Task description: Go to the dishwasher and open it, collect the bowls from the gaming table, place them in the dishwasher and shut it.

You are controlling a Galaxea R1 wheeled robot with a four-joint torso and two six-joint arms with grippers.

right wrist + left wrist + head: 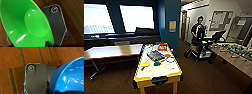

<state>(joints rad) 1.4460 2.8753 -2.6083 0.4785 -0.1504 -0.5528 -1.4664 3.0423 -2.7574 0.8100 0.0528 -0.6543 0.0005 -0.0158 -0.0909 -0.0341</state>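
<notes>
The gaming table [159, 72], white-topped with a yellow and black edge, stands just ahead in the head view. On it lie a yellow round piece [145, 64], a dark green one [157, 63] and an orange one [167, 55], too small to tell whether they are bowls. A blue bowl [70, 75] looms in the left wrist view over the brown carpet, my left gripper [50, 89] shut on its rim. Over the carpet in the right wrist view hangs a green bowl [27, 25], gripped at the rim by my right gripper [49, 43]. The dishwasher is out of view.
A blue-rimmed hoop [170, 59] and flat game boxes [155, 55] also lie on the table. A wooden-topped table [111, 51] stands to the left, a foosball table [236, 52] to the right. A person [198, 31] with a rig stands behind, beside a blue pillar [170, 22].
</notes>
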